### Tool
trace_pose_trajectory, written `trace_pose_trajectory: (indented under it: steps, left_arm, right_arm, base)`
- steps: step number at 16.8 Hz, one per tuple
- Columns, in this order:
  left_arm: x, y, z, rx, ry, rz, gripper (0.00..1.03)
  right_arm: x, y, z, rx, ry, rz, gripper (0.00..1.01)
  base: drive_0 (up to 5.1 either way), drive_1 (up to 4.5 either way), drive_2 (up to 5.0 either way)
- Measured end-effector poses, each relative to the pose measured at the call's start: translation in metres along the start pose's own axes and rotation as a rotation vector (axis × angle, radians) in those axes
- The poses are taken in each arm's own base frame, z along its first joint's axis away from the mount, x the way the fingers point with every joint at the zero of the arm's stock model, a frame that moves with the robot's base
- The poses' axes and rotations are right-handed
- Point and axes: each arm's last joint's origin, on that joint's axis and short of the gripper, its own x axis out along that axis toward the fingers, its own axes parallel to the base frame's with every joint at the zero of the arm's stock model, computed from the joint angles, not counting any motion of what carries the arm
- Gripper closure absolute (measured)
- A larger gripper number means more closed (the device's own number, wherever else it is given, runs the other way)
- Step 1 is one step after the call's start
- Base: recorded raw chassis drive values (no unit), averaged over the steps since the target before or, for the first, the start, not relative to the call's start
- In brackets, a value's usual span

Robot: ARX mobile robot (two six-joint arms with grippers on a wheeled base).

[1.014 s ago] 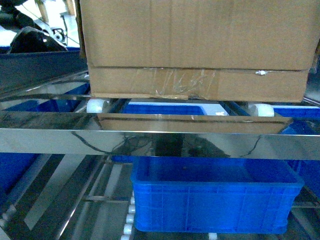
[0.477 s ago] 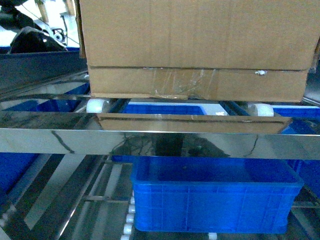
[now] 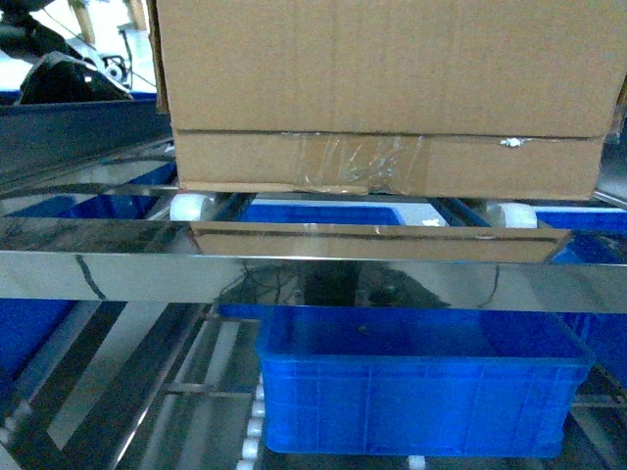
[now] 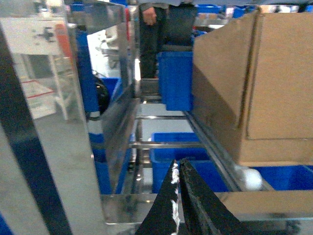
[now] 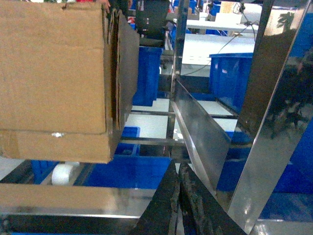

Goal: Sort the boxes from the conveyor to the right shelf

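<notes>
A workshop full of blue bins and bright metal surrounds the right shelf (image 3: pixel 294 274), whose mirror-like front rail crosses the head view and reflects the carton above it. The box (image 3: pixel 387 98) sits on the shelf's upper level, its taped bottom seam facing the camera and its base resting on white roller wheels (image 3: pixel 188 207) just behind the front edge. Below it, on the lower level, stands a blue plastic crate (image 3: pixel 421 387). Judging by how things lie, this carton is already delivered to the shelf, so the placing step looks done; what is left would be drawing the arms away and going back for more, though the conveyor is not in view and how many boxes remain cannot be told. The left pincer (image 4: pixel 179 169) has its dark fingers pressed together with nothing between them, low at the shelf's front edge, with the box up and to its right, apart from it. The right pincer (image 5: pixel 177 171) is likewise closed and empty, the box up and to its left, not touching.
</notes>
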Motion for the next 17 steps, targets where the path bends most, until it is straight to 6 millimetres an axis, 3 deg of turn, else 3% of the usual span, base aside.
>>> trace_pose_trajectory:
  steps: [2,8,17]
  left_arm:
    - [-0.006,0.01,-0.015,0.001,0.003,0.027,1.01]
    - [-0.021,0.009,-0.041,0.001,0.003,0.002,1.01]
    - [-0.031,0.009,-0.056,0.001,-0.017,0.002,1.01]
  right_arm:
    - [-0.008,0.0,-0.016,0.0,0.007,0.0,0.99]
    - [-0.026,0.001,-0.043,0.0,0.005,0.0,0.99]
    - [-0.039,0.001,-0.058,0.0,0.003,0.0,0.99]
  base:
    - [0.0,0.0,0.0]
    - [0.0,0.0,0.0]
    - [0.0,0.0,0.0]
